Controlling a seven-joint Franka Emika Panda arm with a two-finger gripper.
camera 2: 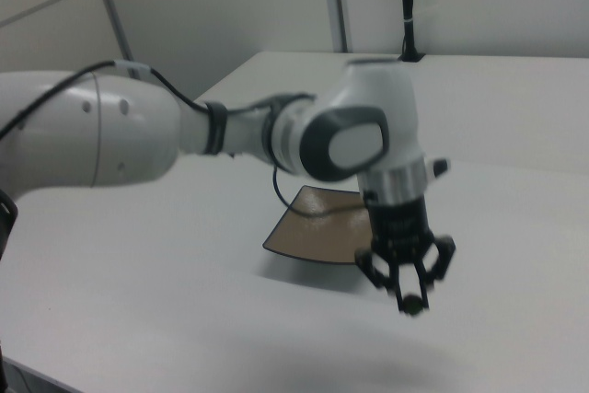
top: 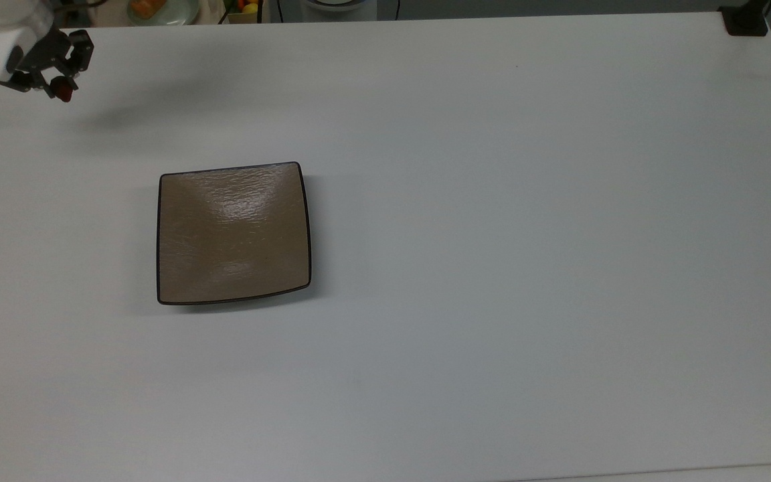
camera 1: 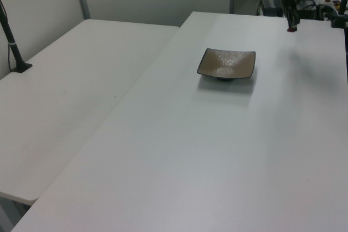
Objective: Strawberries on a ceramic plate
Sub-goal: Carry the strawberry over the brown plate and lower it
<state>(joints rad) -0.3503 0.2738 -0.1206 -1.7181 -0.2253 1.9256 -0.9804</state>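
Note:
My gripper (top: 59, 86) hangs above the white table at the top view's upper left, shut on a tiny red strawberry (top: 63, 92). In the left view the gripper (camera 1: 292, 25) is high at the far right, with the strawberry (camera 1: 292, 29) as a red speck at its tip. In the right view the gripper (camera 2: 411, 295) points down, well off the table, the strawberry (camera 2: 413, 303) dark between its fingertips. The square tan-brown plate (top: 233, 233) with a thin dark rim lies bare on the table, to the right of and below the gripper in the top view; the plate (camera 1: 227, 63) and plate (camera 2: 317, 229) show elsewhere too.
The white table (top: 492, 268) spreads wide around the plate. A second table (camera 1: 70, 91) adjoins it in the left view's left, with a black post (camera 1: 13, 47) on it. A black clamp (top: 745, 20) sits at the top view's upper right corner. Clutter lies beyond the far edge.

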